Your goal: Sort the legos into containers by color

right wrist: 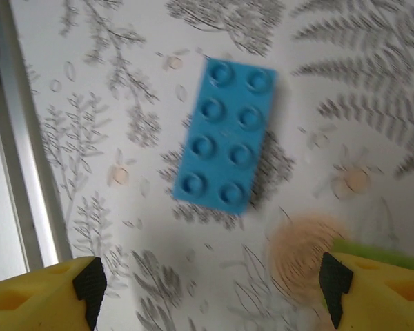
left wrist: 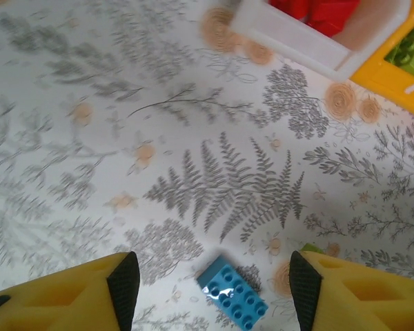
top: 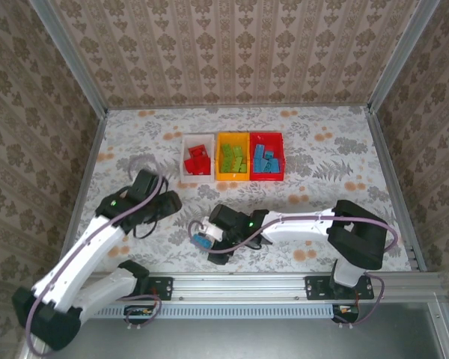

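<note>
Blue glossy plastic brick, oblong with eight round studs, lies flat on fern-printed table ahead of right gripper, jaws spread, empty. The left gripper likewise released.

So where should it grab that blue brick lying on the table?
Probably by its two long sides, coming straight down from above. The blue brick lies flat, studs up, with bare table along both long edges, so jaws can close across its narrow width.

Blue lego on table at right gripper
</note>
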Motion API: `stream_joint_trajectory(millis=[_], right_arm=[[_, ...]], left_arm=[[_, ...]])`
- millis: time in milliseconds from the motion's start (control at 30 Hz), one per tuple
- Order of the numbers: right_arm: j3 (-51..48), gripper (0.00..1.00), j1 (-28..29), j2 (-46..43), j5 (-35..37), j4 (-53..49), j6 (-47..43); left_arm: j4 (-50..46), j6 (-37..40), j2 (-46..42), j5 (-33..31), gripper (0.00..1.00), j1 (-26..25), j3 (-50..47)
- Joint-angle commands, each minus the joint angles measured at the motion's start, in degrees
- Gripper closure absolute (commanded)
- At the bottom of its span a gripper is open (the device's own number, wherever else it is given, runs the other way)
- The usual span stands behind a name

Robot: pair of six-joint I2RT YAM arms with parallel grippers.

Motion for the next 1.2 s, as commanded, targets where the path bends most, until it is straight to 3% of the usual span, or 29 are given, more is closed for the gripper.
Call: stream_joint_trajectory(millis=[0, 167, 467, 600, 667, 767, 967, 1167], right_arm=[[4.0, 0.16, 1.8, 3.8, 1.4, 1.6, -1.1], [9.3, 0.18, 2.7, 10.2, 2.6, 1.4, 1.7], [14.6, 0.29, 1.9, 17.7, 4.1, -1.6, 3.5], [15.6, 0.47, 1.7, 19.2, 3.6, -2.5, 2.8], [15.6, 0.65, 1.5, 19.2, 3.4, -2.5, 2.7], [14.5, 0.8, 1.3, 17.0, 4.0, -1.8, 2.4], [8.6, 0.83, -2.1, 4.0, 7.7, 0.0, 3.5], [1.0, 0.84, -15.1, -11.0, 8.6, -1.4, 7.4]], left_arm=[[-8.2, -8.0, -7.3, -5.0, 0.39, -0.1, -3.2], [-13.7, -10.8, -14.3, -5.6, 0.39, 0.0, -5.0], [-15.5, -10.0, -16.9, -5.4, 0.4, -0.1, -3.6], [-14.4, -10.0, -17.5, -4.8, 0.42, -0.1, -3.9], [-13.4, -9.7, -17.6, -4.3, 0.43, -0.2, -4.0], [-11.5, -8.8, -17.2, -3.5, 0.43, -0.2, -4.1], [-3.3, -5.4, -11.6, 1.1, 0.43, -0.2, -3.2], [13.9, -1.0, 1.7, 5.0, 0.43, -4.9, 0.8]])
